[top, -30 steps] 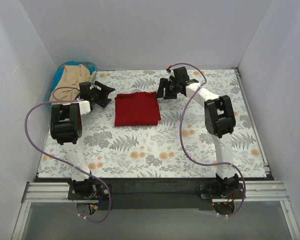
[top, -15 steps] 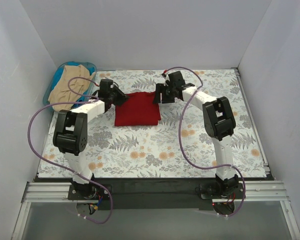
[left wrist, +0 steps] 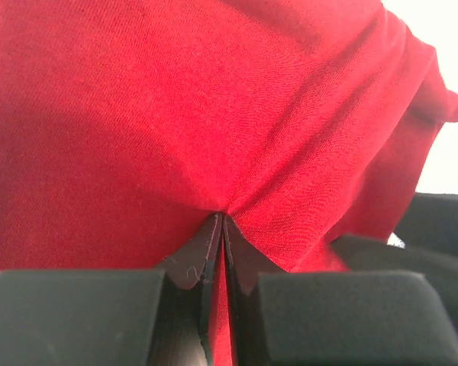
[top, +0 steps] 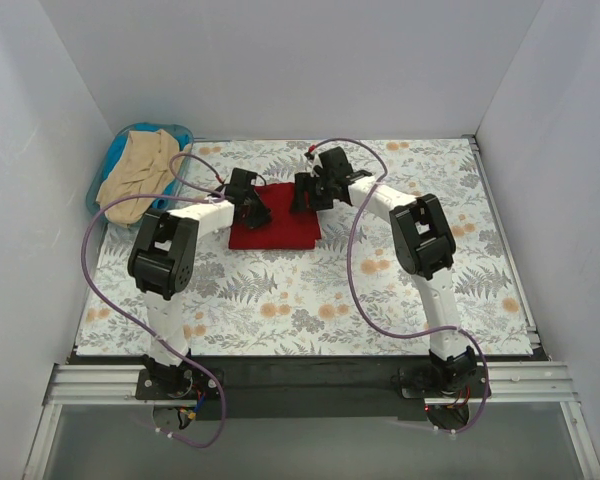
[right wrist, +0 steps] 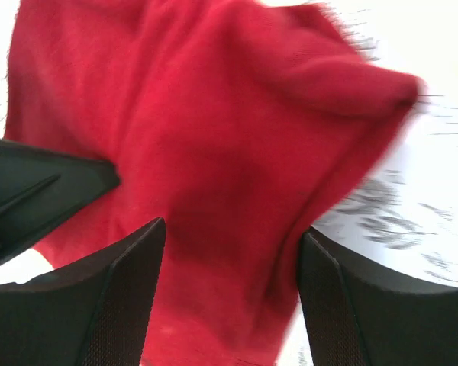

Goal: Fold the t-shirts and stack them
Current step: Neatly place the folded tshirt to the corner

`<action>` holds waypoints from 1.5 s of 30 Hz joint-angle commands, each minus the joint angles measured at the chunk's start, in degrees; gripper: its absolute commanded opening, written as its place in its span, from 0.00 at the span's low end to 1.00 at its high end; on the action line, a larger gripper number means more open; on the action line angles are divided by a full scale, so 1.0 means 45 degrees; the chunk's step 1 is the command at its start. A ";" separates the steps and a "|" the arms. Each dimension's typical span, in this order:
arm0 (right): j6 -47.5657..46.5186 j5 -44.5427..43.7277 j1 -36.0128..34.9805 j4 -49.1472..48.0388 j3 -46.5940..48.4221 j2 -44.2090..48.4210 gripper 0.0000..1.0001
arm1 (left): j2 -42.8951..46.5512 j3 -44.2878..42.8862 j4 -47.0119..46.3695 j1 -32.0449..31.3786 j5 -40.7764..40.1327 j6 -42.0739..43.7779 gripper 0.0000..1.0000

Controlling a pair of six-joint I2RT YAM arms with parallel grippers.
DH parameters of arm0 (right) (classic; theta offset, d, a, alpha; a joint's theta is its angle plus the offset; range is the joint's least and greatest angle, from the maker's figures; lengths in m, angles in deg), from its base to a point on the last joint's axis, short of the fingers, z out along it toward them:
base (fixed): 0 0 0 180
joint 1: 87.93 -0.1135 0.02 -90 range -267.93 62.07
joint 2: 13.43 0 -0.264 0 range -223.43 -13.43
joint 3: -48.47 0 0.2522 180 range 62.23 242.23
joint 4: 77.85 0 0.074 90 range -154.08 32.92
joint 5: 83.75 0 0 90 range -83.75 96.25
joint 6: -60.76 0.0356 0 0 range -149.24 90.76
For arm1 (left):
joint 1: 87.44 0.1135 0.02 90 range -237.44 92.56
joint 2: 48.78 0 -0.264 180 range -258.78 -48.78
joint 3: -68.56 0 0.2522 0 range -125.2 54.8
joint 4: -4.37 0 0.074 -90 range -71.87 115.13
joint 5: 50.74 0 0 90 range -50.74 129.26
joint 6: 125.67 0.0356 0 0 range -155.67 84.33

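- Dark red t-shirt [top: 278,228]: folded into a rough rectangle, flat on the far middle of the flowered counter [top: 380,300].
- Left tool [left wrist: 223,226]: fingers pressed together, pinching a small pucker of the red cloth, creases fanning out from the nip; seen from above, on the shirt's left half, about midway between its far and near edges.
- Right tool [right wrist: 230,229]: fingers spread wide, red cloth lying on the counter between them, no contact with either pad visible; seen from above, at the shirt's far right corner.
- Beige t-shirt [top: 140,168]: crumpled, unfolded, heaped in the blue basket [top: 108,165] at the far left corner, spilling over its near rim, well apart from the red one.
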 commanded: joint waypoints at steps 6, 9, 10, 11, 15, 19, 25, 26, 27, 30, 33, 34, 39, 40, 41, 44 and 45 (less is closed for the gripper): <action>0.1308 -0.0854 -0.0364 0.0560 -0.0900 -0.0004 0.48 | -0.0348 -0.0274 0.1514 -0.0104 -0.0863 0.0344 0.03; 0.1641 -0.1419 -0.0364 0.0754 -0.1097 0.0231 0.11 | -0.0192 -0.0410 0.1592 -0.0104 -0.0824 0.0403 0.03; 0.1700 -0.1615 -0.0364 0.0852 -0.1098 0.0271 0.02 | -0.0114 -0.0469 0.1631 -0.0104 -0.0765 0.0422 0.03; 0.1739 -0.1772 -0.0364 0.1143 -0.1059 0.0271 0.01 | -0.0017 -0.0586 0.1651 -0.0123 -0.0687 0.0423 0.03; 0.2399 -0.2341 -0.0189 0.1439 -0.1350 0.0660 0.01 | 0.1093 -0.1073 0.1651 -0.0104 -0.0394 0.0500 0.04; 0.4158 -0.1403 0.0552 0.1283 -0.2694 0.1188 0.01 | 0.1877 -0.1913 0.2021 -0.0104 -0.0179 0.0715 0.06; 0.5446 -0.2260 0.1549 0.1107 -0.4532 0.2476 0.01 | 0.2951 -0.1994 0.2374 -0.0104 0.0036 0.0540 0.06; 0.5644 -0.2455 0.1859 0.1107 -0.5347 0.3097 0.01 | 0.3282 -0.1916 0.2393 -0.0104 0.0481 0.0520 0.06; 0.5820 -0.2902 0.2017 0.1107 -0.5761 0.3471 0.01 | 0.3459 -0.1876 0.2451 -0.0104 0.0563 0.0462 0.06; 0.6425 -0.3859 0.2798 0.1126 -0.7558 0.5091 0.01 | 0.4259 -0.1467 0.2569 -0.0104 0.0914 0.0345 0.06; 0.7127 -0.4836 0.3832 0.1399 -0.9603 0.7000 0.01 | 0.5233 -0.0842 0.2686 -0.0123 0.1226 0.0189 0.06; 0.7285 -0.5033 0.4145 0.1690 -1.0077 0.7493 0.01 | 0.5509 -0.0647 0.2686 -0.0104 0.1363 0.0169 0.06; 0.8066 -0.7273 0.6001 0.3993 -1.2130 1.0970 0.01 | 0.7167 0.0445 0.2784 -0.0143 0.1871 0.0208 0.06; 0.8048 -0.7552 0.6235 0.4558 -1.2751 1.1439 0.01 | 0.7307 0.0564 0.2784 -0.0143 0.2046 0.0208 0.06; 0.8048 -0.7729 0.6876 0.4776 -1.3067 1.2333 0.01 | 0.7482 0.0720 0.2784 -0.0143 0.2183 0.0227 0.06; 0.8125 -0.7847 0.7971 0.5148 -1.4298 1.4013 0.01 | 0.7933 0.1170 0.2706 -0.0143 0.2536 0.0285 0.07; 0.8203 -0.8273 0.8150 0.5556 -1.4513 1.4389 0.01 | 0.8011 0.1345 0.2687 -0.0143 0.2594 0.0325 0.06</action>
